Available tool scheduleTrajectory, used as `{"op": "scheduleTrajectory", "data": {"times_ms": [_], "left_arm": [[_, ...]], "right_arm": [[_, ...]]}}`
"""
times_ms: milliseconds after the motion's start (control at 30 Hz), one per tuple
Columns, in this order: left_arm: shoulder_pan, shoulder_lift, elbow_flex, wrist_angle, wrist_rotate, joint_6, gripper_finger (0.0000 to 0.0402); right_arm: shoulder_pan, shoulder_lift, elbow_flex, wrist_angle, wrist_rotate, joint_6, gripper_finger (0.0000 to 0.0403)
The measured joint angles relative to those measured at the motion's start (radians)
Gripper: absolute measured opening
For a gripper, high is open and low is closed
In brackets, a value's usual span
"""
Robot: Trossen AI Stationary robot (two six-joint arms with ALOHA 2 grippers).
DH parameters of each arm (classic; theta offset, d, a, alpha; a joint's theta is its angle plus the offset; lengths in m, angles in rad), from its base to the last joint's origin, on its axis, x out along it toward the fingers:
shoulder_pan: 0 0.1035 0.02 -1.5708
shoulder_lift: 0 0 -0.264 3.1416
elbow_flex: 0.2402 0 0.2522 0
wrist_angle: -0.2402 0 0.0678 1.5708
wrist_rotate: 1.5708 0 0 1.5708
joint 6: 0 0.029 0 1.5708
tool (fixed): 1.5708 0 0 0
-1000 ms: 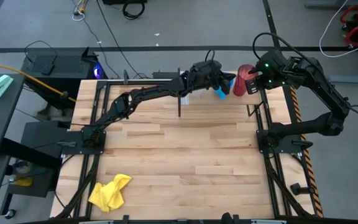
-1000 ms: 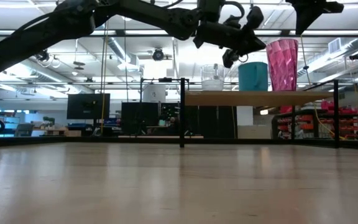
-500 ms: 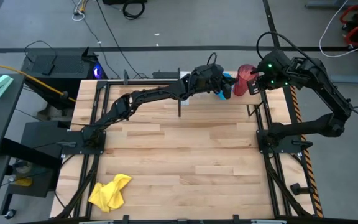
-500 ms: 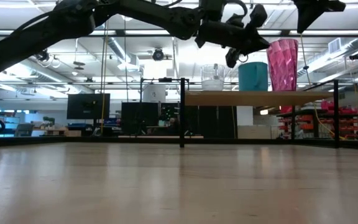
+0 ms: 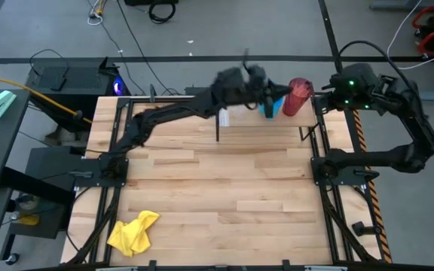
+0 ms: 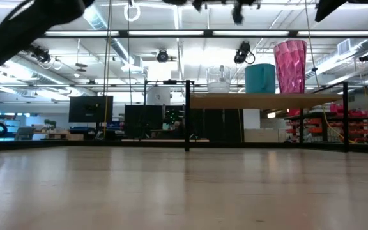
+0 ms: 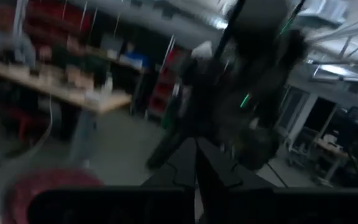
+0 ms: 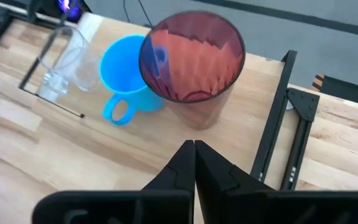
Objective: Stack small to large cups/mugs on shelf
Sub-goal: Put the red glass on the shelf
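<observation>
Three vessels stand by their bases in a row on the wooden shelf (image 6: 267,100): a small clear cup (image 6: 219,80), a blue mug (image 6: 260,78) and a taller dark red tumbler (image 6: 290,66). The right wrist view shows the same row from above: clear cup (image 8: 67,59), blue mug (image 8: 126,68) with its handle toward the camera, and tumbler (image 8: 194,62). My left gripper (image 5: 268,89) is shut, empty and high above the mug, blurred by motion. My right gripper (image 8: 194,148) is shut and empty, up beside the tumbler toward the table's right edge.
A yellow cloth (image 5: 132,232) lies near the table's front left corner. Thin black uprights (image 6: 187,115) carry the shelf at the far edge. Black frame rails (image 5: 330,173) run along the table's left and right sides. The plank tabletop (image 5: 224,181) spreads in front of the shelf.
My left gripper has risen from beside the blue mug, almost out of the top of the low view. My right gripper has drawn back from the tumbler toward the table's right edge. The three vessels have stayed in place on the shelf.
</observation>
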Motion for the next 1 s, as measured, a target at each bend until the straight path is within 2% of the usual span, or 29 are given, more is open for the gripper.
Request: {"op": "scheduleTrajectory", "data": {"times_ms": [167,267,433,600,700,867,1000], "left_arm": [[0.008,-0.091,0.001,0.064,-0.037,0.078,0.0010],[0.019,-0.094,0.002,0.158,-0.092,0.032,0.0010],[0.018,0.014,-0.002,0.213,-0.105,-0.034,0.0018],[-0.003,0.130,0.000,0.419,-0.114,-0.161,0.0011],[-0.012,0.158,0.000,0.418,-0.128,-0.141,0.0010],[-0.048,0.157,0.000,0.396,-0.174,-0.021,0.0017],[-0.054,0.168,0.001,0.390,-0.177,-0.035,0.0013]], "right_arm": [[0.000,-0.013,0.000,0.041,0.000,-0.028,0.0011],[0.000,-0.011,0.000,0.042,0.000,-0.052,0.0011],[0.000,-0.008,0.000,0.042,-0.004,-0.075,0.0012],[0.000,-0.010,0.000,0.042,-0.004,-0.081,0.0010],[0.000,-0.012,0.000,0.041,-0.007,-0.095,0.0011],[0.000,-0.011,0.000,0.041,-0.007,-0.106,0.0012],[0.000,-0.011,0.000,0.041,-0.007,-0.113,0.0011]]}}
